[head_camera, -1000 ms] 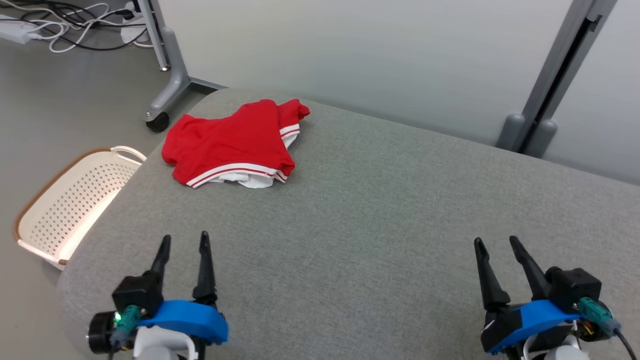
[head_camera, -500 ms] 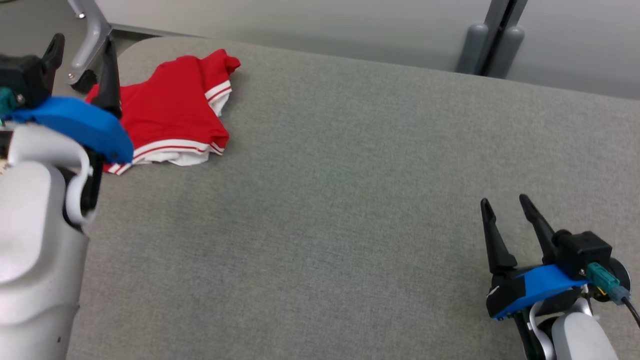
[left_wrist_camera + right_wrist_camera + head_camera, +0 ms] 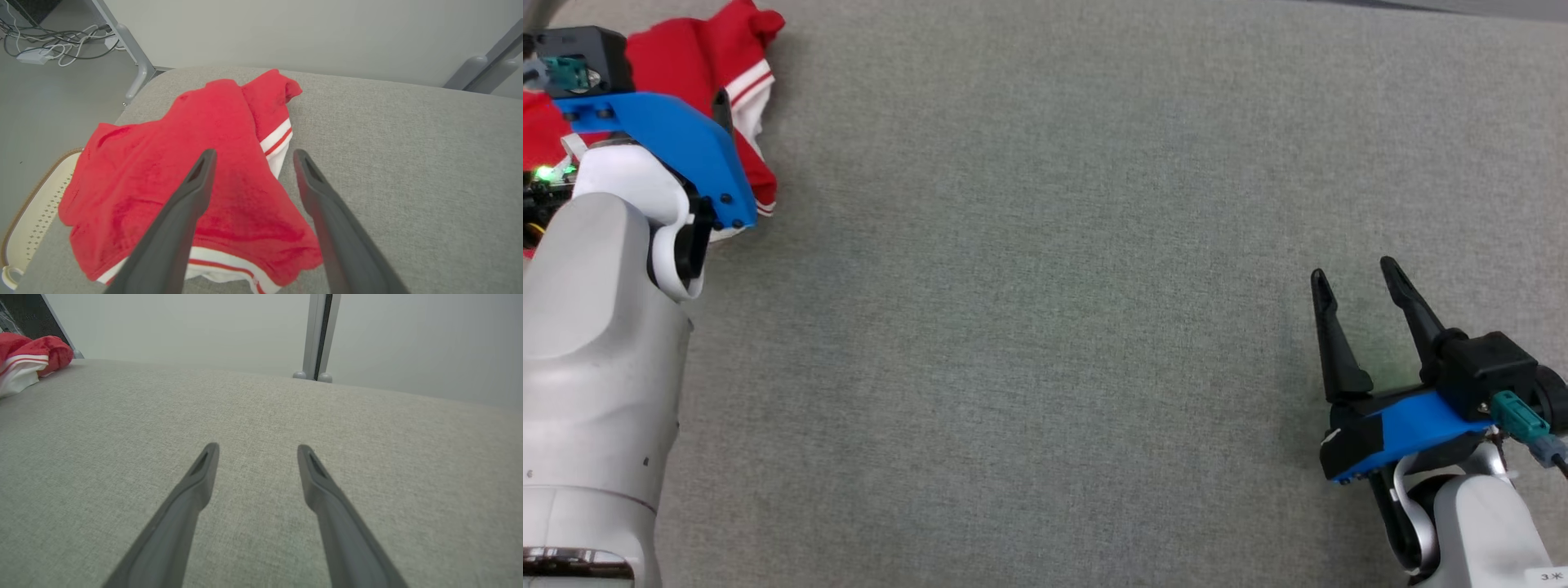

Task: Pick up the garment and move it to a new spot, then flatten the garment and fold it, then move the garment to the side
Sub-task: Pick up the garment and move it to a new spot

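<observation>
- Because the red garment (image 3: 163, 171) lies by a corner of the bench (image 3: 1045, 327), the left gripper (image 3: 253, 154) hovers over it, fingers apart, probably to pinch its middle.
- The right gripper (image 3: 1352, 271), fingers apart and empty, waits well apart from the garment, leaving bare bench for flattening.

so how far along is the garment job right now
Nothing looks done yet: the red garment lies crumpled near a corner of the grey surface. In hand: the left gripper hovers over it, jaws open, nothing gripped. The right gripper hangs open over bare fabric. Left to do: lifting, moving, flattening, folding and setting it aside.
</observation>
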You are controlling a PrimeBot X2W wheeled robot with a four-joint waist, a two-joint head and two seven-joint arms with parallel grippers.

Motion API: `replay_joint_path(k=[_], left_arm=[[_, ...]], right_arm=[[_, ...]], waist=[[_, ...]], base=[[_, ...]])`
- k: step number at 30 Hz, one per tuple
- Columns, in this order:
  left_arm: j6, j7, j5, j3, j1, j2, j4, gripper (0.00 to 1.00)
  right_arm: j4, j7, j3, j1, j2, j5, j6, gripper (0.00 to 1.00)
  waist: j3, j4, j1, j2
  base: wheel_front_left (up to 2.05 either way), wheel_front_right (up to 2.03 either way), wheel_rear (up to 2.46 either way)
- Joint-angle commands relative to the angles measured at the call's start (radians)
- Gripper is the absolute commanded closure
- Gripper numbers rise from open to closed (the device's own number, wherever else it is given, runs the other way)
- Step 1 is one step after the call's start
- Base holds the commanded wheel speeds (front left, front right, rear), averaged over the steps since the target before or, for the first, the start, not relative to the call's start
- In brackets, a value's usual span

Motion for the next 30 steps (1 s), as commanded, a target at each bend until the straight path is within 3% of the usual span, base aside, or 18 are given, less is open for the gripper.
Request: replay_joint_path(k=[1,10,16,17,18,19,30], left_arm=[[0.009,-0.003,-0.005,0.000,-0.016,-0.006,0.011,0.00],[0.107,0.043,0.036,-0.020,-0.076,0.025,0.204,0.00],[0.126,0.033,0.014,-0.008,-0.079,0.022,0.267,0.00],[0.121,0.023,0.009,-0.006,-0.079,0.019,0.268,0.36],[0.118,0.013,0.007,-0.004,-0.081,0.020,0.269,0.63],[0.115,0.004,0.005,-0.004,-0.083,0.021,0.271,1.00],[0.055,-0.089,0.029,-0.049,-0.144,0.036,0.251,1.00]], right_arm=[[-0.006,0.007,0.003,-0.017,-0.003,-0.006,0.000,0.00],[-0.036,0.017,0.007,-0.026,-0.003,-0.018,0.000,0.00],[-0.036,0.012,0.002,-0.034,-0.003,-0.015,0.000,0.00],[-0.034,0.009,0.001,-0.034,-0.003,-0.015,0.000,0.00],[-0.031,0.008,0.000,-0.034,-0.003,-0.014,0.000,0.00],[-0.028,0.007,-0.002,-0.033,-0.003,-0.013,0.000,0.00],[0.060,-0.043,-0.016,-0.008,-0.003,0.028,0.000,0.00]], waist=[[0.011,-0.001,-0.0002,-0.0003],[0.076,-0.038,-0.0002,-0.0003],[0.085,-0.044,-0.0002,-0.0003],[0.084,-0.043,-0.0002,-0.0003],[0.081,-0.042,-0.0002,-0.0003],[0.076,-0.040,-0.0002,-0.0003],[-0.071,-0.026,-0.0002,-0.0003]], base=[[0.00,0.00,0.00],[0.00,0.00,0.00],[0.00,0.00,0.00],[0.00,0.00,0.00],[0.00,0.00,0.00],[0.00,0.00,0.00],[0.00,0.00,0.00]])
